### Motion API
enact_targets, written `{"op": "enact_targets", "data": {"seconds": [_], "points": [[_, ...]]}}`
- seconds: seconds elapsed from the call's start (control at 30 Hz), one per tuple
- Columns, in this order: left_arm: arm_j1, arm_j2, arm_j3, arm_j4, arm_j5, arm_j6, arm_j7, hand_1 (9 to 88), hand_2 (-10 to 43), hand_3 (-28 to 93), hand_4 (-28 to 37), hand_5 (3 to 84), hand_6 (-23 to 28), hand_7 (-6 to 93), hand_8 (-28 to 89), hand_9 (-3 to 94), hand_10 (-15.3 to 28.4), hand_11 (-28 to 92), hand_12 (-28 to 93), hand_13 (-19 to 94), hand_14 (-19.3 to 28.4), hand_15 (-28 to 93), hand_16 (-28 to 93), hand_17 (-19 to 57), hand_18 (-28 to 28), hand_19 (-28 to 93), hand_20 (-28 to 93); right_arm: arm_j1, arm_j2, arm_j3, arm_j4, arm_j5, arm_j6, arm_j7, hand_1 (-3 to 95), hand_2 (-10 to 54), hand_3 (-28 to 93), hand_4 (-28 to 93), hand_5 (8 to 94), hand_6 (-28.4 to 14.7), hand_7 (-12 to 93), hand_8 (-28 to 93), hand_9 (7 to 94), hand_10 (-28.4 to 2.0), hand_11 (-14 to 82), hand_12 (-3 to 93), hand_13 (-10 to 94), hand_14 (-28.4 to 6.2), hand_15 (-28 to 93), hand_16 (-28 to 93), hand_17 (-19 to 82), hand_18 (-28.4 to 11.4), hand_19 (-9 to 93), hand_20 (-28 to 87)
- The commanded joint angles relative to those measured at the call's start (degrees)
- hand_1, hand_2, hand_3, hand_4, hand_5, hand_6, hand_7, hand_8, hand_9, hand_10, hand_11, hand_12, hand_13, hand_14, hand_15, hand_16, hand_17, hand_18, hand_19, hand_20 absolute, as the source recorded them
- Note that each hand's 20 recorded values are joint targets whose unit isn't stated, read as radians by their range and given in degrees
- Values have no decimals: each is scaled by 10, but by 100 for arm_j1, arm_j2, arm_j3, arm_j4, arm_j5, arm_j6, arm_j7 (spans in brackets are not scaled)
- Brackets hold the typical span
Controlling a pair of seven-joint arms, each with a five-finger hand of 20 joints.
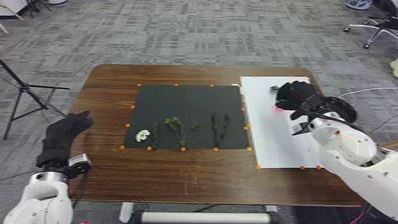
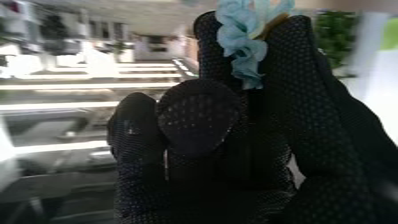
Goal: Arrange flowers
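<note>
Brown table (image 1: 178,182); right hand (image 1: 297,95) pinches ruffled flower (image 2: 242,40) over white paper (image 1: 274,147), likely for placing; left hand (image 1: 64,133) relaxed; sprigs (image 1: 182,131) spaced apart, presumably for easy picking.

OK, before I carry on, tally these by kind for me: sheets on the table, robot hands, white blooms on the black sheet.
Sheets: 2, the black sheet and the white sheet
Robot hands: 2, left hand and right hand
White bloom: 1
Total: 5
</note>
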Motion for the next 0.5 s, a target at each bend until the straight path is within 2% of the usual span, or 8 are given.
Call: {"op": "enact_targets", "data": {"seconds": [0.03, 0.2, 0.37, 0.5], "points": [[-88, 63, 39, 114, -83, 1, -50, 224, 90, 642, -283, 530, 45, 128, -67, 516, 156, 214, 120, 403, 183, 190, 8, 73, 116, 105, 179, 3013, -893, -1748, -54, 162, -669, -651, 572, -95, 596, -177, 761, 31, 242, 34, 849, -98, 96, 335, 826, -33, 634, 332, 532, -157, 932, 529], [-125, 68, 92, 173, -243, 111, 10, 206, 128, 605, -283, 531, 46, 127, -68, 516, 159, 211, 118, 402, 182, 186, 7, 74, 117, 105, 178, 3143, -2075, -2058, 354, -70, -1239, -1045, 569, -95, 597, -177, 760, 34, 244, 34, 848, -98, 95, 333, 825, -34, 636, 334, 533, -157, 932, 534], [-186, 62, 145, 205, -223, 95, -8, 194, 161, 577, -283, 532, 45, 123, -69, 516, 158, 209, 118, 400, 182, 184, 8, 74, 117, 107, 178, 2975, -3212, -1980, 980, -382, -1707, -1339, 569, -95, 596, -179, 760, 36, 246, 31, 846, -95, 92, 330, 824, -34, 639, 334, 533, -157, 932, 536], [-299, 96, 226, 244, -207, 73, 30, 183, 158, 587, -283, 531, 45, 122, -68, 515, 158, 208, 118, 399, 183, 183, 9, 74, 117, 107, 178, 2848, -3781, -1785, 1286, -676, -2224, -1601, 568, -95, 598, -177, 758, 37, 247, 30, 846, -95, 91, 329, 824, -34, 641, 334, 532, -156, 932, 537]]}}
